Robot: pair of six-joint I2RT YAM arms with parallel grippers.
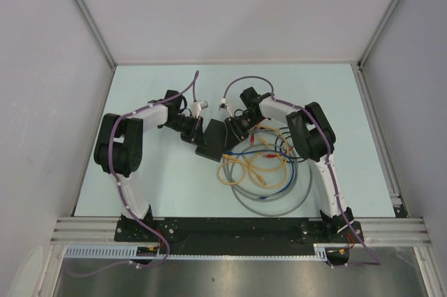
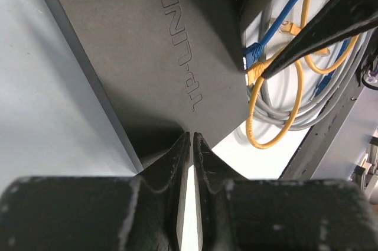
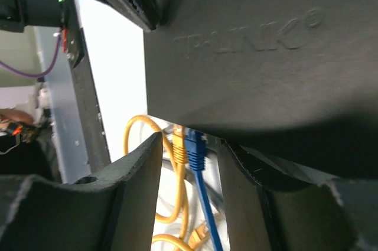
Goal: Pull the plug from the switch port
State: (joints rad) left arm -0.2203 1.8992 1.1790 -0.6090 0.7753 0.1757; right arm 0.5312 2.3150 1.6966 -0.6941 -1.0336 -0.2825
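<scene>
The flat matte black rectangular switch (image 1: 211,142), embossed with a brand name on its top face, lies on the pale blue desk (image 1: 160,178) between the two arms, roughly midway across and near the middle of the surface. Along its narrow edge two connectors are seen side by side: a blue plug (image 3: 194,148) and a yellow plug (image 3: 179,146), both seated in their ports.

The right claw (image 3: 188,144) is held wide, one finger on each side of the pair, so that both plugs are straddled. No contact with either can be made out. The left claw (image 2: 192,137) is drawn narrow, with only a thin slit between its fingers and nothing seen in it. Its tips sit at the switch's near edge, though it cannot be told whether the box is being pressed down.

The task is judged to be at the approach stage. No plug is out. The closing on one plug, the pull away from the port and probably the steadying of the switch are left. Which plug is meant cannot be told.

Counted: one switch, two plugs in ports, two claws. A loose coil of yellow, blue and grey cables (image 1: 265,171) is spread on the desk to the right of the switch. Their exact number cannot be made out.
</scene>
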